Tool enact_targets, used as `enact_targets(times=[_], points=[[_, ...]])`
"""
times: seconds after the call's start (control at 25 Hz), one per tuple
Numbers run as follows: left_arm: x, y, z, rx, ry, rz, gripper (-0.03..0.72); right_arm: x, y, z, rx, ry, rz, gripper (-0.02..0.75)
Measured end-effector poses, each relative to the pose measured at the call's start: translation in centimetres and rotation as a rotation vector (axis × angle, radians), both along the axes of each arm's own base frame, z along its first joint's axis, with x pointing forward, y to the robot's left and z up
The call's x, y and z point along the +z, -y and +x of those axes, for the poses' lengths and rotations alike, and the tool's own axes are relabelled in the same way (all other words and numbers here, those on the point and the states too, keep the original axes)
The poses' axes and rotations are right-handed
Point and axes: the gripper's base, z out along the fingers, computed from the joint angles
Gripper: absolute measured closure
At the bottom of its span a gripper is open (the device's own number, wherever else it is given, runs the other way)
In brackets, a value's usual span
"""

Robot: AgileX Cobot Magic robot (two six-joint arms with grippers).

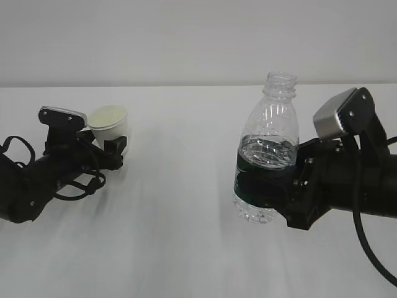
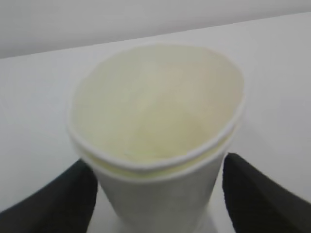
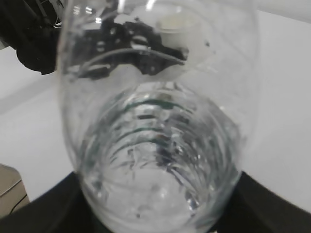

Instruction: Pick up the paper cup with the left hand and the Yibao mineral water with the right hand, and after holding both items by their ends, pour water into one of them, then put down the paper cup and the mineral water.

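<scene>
Left gripper (image 1: 115, 149) closing on small white paper cup (image 1: 110, 126), right gripper (image 1: 291, 186) clamped on uncapped clear ribbed bottle (image 1: 268, 149). Risk: crushing cup, spilling during pour.

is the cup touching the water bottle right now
Apart. The exterior view shows the paper cup standing at far left and the Yibao mineral water held at right, with a wide stretch of bare white table between them.

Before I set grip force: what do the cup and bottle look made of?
The paper cup: seemingly thin matte white paper, judging by its rolled rim, which is between the still open left gripper fingers. The Yibao mineral water: clear glossy ribbed plastic, likely thin, see-through to the water inside, held in the right gripper.
</scene>
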Motion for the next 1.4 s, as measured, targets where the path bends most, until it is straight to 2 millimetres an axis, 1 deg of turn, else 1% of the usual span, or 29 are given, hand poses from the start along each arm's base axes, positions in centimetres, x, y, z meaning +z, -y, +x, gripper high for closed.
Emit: enact_targets(times=[0.28,0.36,0.48,0.6,0.84,1.16,1.4], points=[[0.6,0.4,1.1,-0.013,0.017,0.002,0.114,0.0,0.0,0.0,-0.002,-0.005,0.004,0.267],[0.3,0.5,1.2,-0.015,0.011,0.005,0.114,0.0,0.0,0.0,-0.003,-0.006,0.004,0.267],[-0.3,0.5,1.3,-0.015,-0.011,0.01,0.114,0.0,0.0,0.0,-0.003,-0.006,0.004,0.267],[-0.5,0.5,1.3,-0.016,-0.015,0.01,0.114,0.0,0.0,0.0,-0.003,-0.006,0.005,0.267],[-0.4,0.5,1.3,-0.016,-0.013,0.009,0.114,0.0,0.0,0.0,-0.003,-0.006,0.005,0.267],[-0.1,0.7,1.9,-0.016,0.004,0.006,0.115,0.0,0.0,0.0,-0.004,-0.007,0.006,0.267],[-0.4,0.7,1.9,-0.016,-0.008,0.009,0.134,0.0,0.0,0.0,-0.004,-0.007,0.006,0.267]])
